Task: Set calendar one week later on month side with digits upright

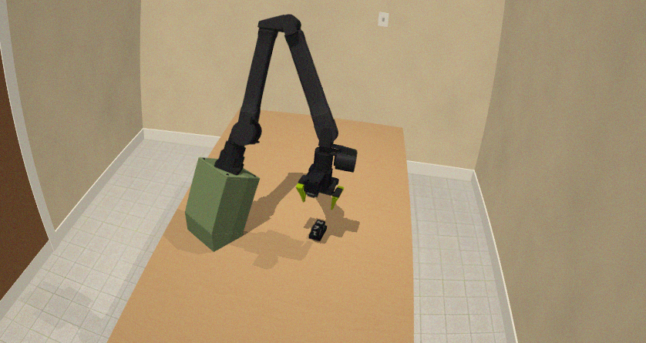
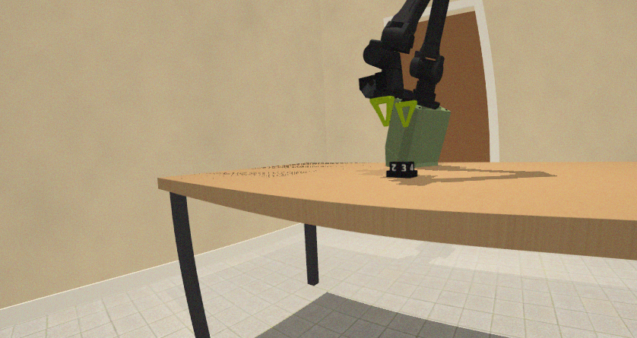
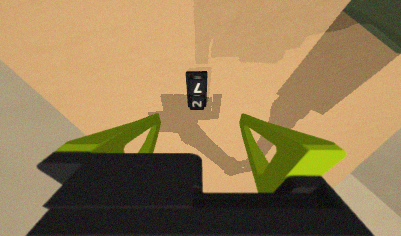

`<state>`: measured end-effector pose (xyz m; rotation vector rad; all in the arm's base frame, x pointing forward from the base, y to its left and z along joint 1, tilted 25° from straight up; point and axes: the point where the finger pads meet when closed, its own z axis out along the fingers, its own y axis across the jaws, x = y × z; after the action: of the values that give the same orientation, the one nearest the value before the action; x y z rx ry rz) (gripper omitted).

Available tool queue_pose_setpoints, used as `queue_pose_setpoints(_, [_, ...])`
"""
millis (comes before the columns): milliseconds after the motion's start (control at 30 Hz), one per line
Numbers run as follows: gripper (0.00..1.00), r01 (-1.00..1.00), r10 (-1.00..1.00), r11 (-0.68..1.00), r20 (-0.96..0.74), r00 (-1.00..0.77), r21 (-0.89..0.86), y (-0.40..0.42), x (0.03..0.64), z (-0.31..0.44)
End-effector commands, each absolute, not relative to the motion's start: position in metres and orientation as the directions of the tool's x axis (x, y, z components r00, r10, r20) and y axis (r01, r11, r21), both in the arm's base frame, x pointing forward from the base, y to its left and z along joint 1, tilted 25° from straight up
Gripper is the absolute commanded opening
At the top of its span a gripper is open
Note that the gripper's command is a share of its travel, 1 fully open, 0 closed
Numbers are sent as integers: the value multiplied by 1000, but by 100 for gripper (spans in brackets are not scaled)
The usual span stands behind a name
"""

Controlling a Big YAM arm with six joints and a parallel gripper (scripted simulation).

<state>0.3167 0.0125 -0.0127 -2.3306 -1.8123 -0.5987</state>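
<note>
The black calendar's two number cubes (image 1: pixel 317 228) (image 2: pixel 402 166) (image 3: pixel 196 91) sit together in the small black tray (image 2: pixel 401 174), which stands on the table. In the exterior view, a white 2, 3 and 4 show on the cubes' sides. In the wrist view a 7 shows and a 2 lies sideways nearer the gripper. The month's name cannot be read. My gripper (image 1: pixel 317 205) (image 2: pixel 395 125) (image 3: pixel 200 117) is wide open and empty. It hangs well above the calendar, clear of it.
The arm's green base block (image 1: pixel 221 200) (image 2: pixel 423 135) stands on the wooden table (image 1: pixel 352 286) (image 2: pixel 512 193), left of the calendar in the top view. Its dark corner shows at the top right of the wrist view. The arm's shadow falls around the calendar.
</note>
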Motion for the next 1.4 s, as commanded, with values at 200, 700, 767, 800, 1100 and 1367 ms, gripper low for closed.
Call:
queue_pose_setpoints(200, [100,939,907,-272,382,177,211,-12,330,43])
queue_pose_setpoints(700, [100,939,908,-272,380,178,209,-18,326,58])
queue_pose_setpoints(767, [100,939,907,-275,381,181,208,-18,325,58])
queue_pose_setpoints(800, [100,939,907,-276,381,182,208,-18,325,58])
queue_pose_setpoints(1100, [100,939,907,-276,381,182,208,-18,325,58])
queue_pose_setpoints(1367, [100,939,907,-276,381,182,208,-18,325,58])
